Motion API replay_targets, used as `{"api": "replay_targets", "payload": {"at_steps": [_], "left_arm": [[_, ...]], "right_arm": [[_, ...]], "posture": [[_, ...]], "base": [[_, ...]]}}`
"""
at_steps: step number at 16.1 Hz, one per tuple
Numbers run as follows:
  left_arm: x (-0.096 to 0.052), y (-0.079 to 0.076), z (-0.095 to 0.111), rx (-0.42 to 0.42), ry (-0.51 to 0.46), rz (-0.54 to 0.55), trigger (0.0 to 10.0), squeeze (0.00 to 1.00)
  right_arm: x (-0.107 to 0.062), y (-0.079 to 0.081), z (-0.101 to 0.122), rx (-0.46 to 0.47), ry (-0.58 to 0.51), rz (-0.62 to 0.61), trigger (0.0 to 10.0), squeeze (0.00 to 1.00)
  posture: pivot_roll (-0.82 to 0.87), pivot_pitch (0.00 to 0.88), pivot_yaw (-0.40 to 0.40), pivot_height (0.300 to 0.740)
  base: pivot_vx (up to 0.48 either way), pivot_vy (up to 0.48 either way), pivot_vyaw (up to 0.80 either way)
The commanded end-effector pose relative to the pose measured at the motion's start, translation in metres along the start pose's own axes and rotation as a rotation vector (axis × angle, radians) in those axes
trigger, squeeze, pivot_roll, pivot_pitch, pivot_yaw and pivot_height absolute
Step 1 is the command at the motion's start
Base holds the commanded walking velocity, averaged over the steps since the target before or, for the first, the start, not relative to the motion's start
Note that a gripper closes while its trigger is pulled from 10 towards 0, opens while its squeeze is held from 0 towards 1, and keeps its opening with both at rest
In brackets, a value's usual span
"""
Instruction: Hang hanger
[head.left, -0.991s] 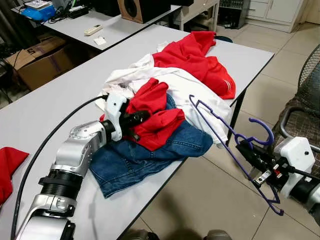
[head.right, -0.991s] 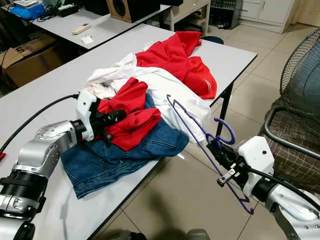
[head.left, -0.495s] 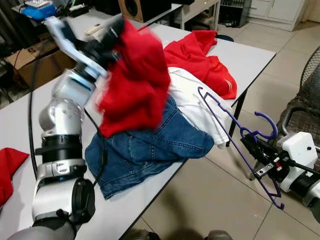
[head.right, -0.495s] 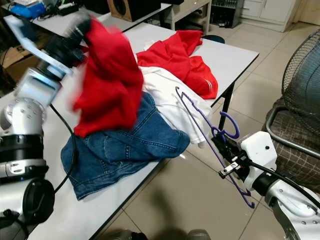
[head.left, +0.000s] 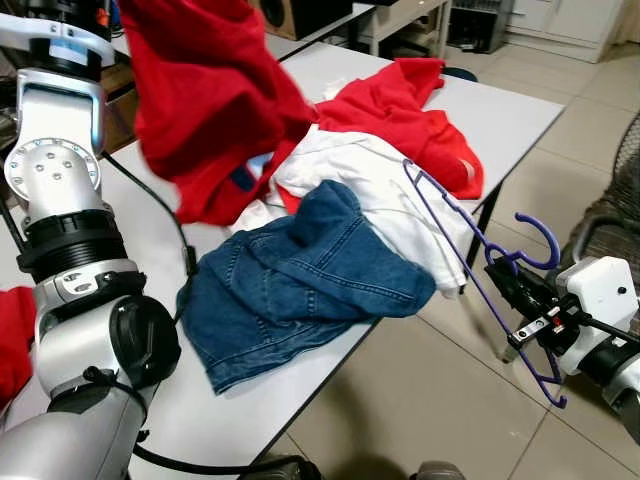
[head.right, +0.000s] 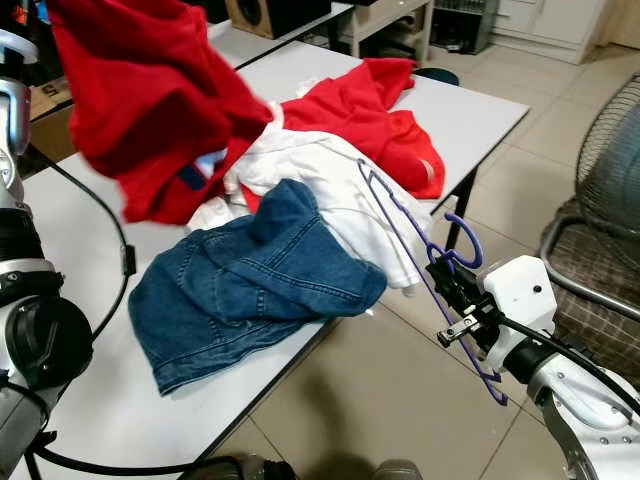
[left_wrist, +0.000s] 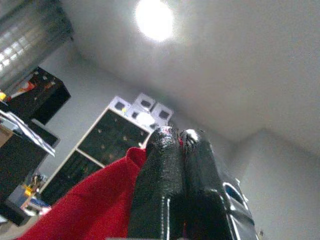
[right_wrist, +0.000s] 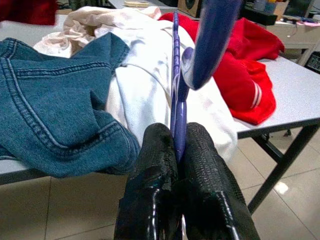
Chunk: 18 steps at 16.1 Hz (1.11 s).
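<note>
Off the bench's right edge, over the tiled floor (head.left: 400, 400), the right gripper (right_wrist: 177, 145) has its jaws pressed tight on the purple hanger (head.left: 470, 270), gripping it just below the hook. The hook curls up above the jaws, and the wire frame slants away on both sides of them: one end reaches up over the bench edge beside the white shirt (head.left: 385, 195), the other dips toward the floor. The white wrist housing sits behind the jaws, well clear of the bench.

High at the left, the left gripper (left_wrist: 175, 142) has its jaws shut together on a red garment (head.left: 205, 95), which hangs in folds from the raised silver arm (head.left: 60, 190) above the bench (head.left: 200, 420). A black cable loops down from that arm across the bench top.

On the bench lie blue jeans (head.left: 300, 285), crumpled near the front edge, with the white shirt just behind and partly under them, draping over the right edge. A red top (head.left: 415, 110) lies behind the white shirt, touching it. A scrap of red cloth (head.left: 12, 335) sits at the bench's far left. To the right stands a dark chair (head.right: 590, 250) with a wire-guarded fan at it.
</note>
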<state>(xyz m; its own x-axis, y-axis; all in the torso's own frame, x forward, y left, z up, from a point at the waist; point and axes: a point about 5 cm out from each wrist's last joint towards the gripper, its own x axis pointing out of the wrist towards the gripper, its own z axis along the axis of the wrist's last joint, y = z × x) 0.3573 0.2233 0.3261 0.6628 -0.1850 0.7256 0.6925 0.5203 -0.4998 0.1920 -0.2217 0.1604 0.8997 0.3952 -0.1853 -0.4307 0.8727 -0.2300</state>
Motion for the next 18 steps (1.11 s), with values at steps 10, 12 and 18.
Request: {"api": "replay_targets", "payload": {"at_steps": [10, 12, 18], "left_arm": [[-0.037, 0.002, -0.112, 0.268, 0.694, 0.034, 0.0, 0.00], [-0.014, 0.015, -0.081, 0.290, 0.473, 0.197, 0.0, 0.00], [0.037, -0.038, -0.047, -0.263, 0.106, 0.051, 0.0, 0.00]], "right_arm": [[0.001, 0.007, 0.000, 0.001, -0.014, 0.015, 10.0, 0.00], [0.003, 0.008, 0.000, 0.001, -0.019, 0.015, 10.0, 0.00], [0.007, 0.009, 0.005, 0.005, -0.052, 0.002, 10.0, 0.00]], "posture": [[-0.27, 0.000, 0.198, 0.740], [-0.27, 0.000, 0.198, 0.740], [-0.27, 0.000, 0.205, 0.740]], "base": [[0.000, 0.000, 0.00], [0.000, 0.000, 0.00], [0.000, 0.000, 0.00]]}}
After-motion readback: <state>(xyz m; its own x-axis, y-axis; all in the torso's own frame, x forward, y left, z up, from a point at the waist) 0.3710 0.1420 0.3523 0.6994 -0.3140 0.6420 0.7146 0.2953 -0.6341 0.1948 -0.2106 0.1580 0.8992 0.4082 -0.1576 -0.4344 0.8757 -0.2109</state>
